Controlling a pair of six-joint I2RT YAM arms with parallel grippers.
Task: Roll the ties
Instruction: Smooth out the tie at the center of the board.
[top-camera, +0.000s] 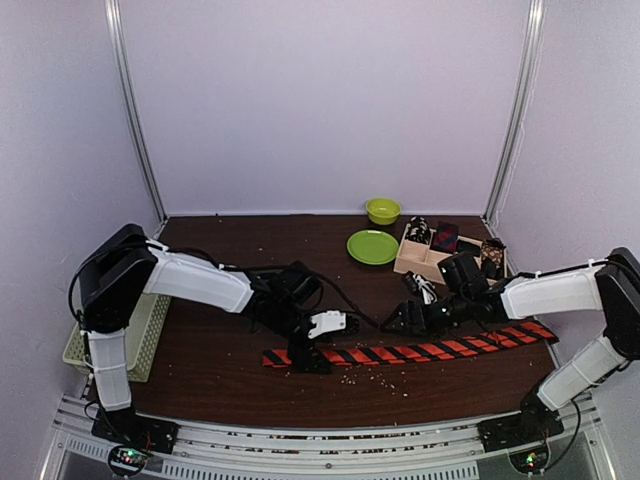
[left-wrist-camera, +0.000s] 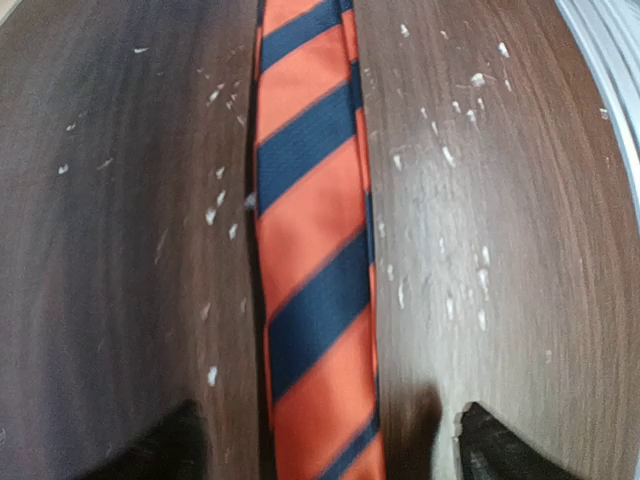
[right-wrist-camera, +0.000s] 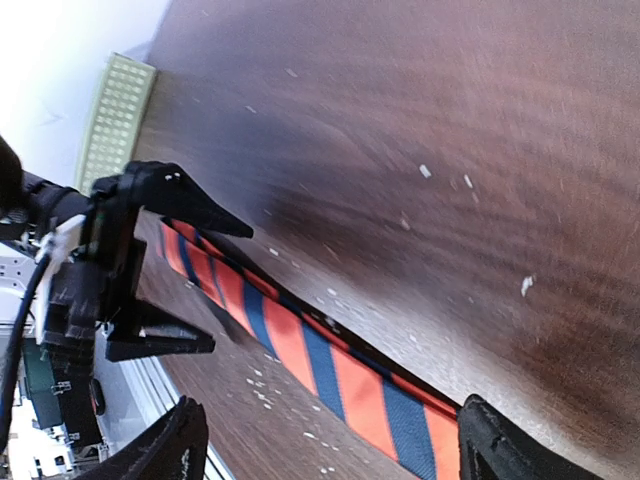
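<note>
The dark brown wooden worktop (top-camera: 220, 385) is carrying the long orange-red necktie with black diagonal stripes (top-camera: 420, 352), lying flat and straight along its near side, ready, I judge, for rolling from one end. My left fingers (left-wrist-camera: 495, 450) are standing wide apart astride it, gripping nothing; my right fingers (right-wrist-camera: 490, 445) are gaping empty too. Only the right wrist view is showing my left fingers' spread whole.
</note>
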